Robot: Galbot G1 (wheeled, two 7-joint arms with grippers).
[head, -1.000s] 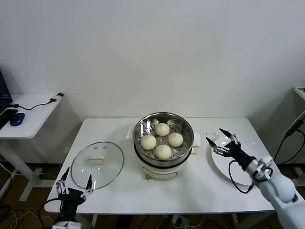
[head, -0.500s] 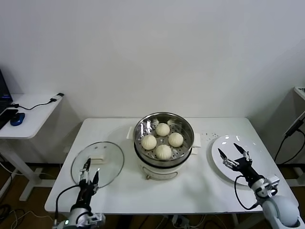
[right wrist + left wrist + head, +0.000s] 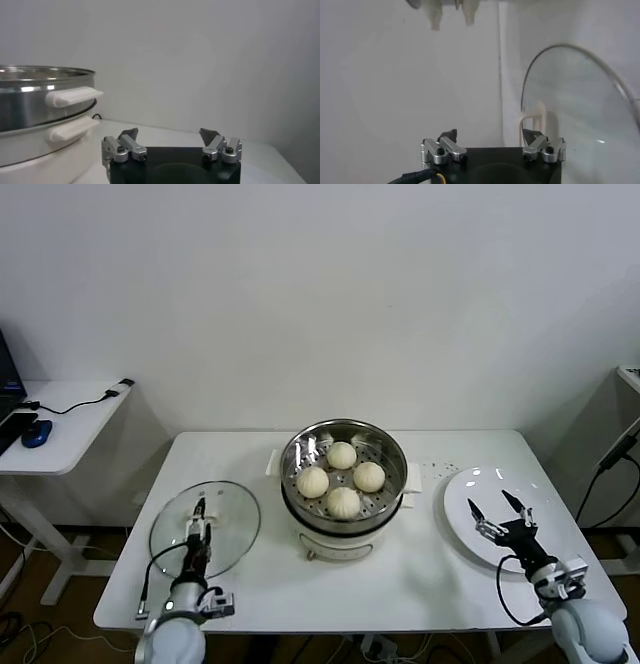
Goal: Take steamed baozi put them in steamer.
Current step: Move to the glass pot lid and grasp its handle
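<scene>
The steamer (image 3: 343,446), a shiny steel basket on a white cooker base, stands at the table's centre and holds several cream-white baozi (image 3: 343,502) side by side. My left gripper (image 3: 201,509) hovers open over the glass lid, left of the steamer, with nothing between its fingers. My right gripper (image 3: 490,504) is open over the white plate, right of the steamer, and is also empty. In the right wrist view the steamer (image 3: 40,95) with its white handles lies off to one side of the open gripper (image 3: 169,134). The left wrist view shows the open gripper (image 3: 489,136) beside the lid.
The round glass lid (image 3: 230,529) lies flat at the table's front left and shows again as the glass lid (image 3: 580,100). A flat white plate (image 3: 470,484) sits at the right. A side desk (image 3: 60,419) with a mouse and cable stands beyond the table's left edge.
The left gripper descended from the table's front edge and moved forward over the glass lid. The right gripper drew back and came lower, staying above the plate. The baozi stayed put.
</scene>
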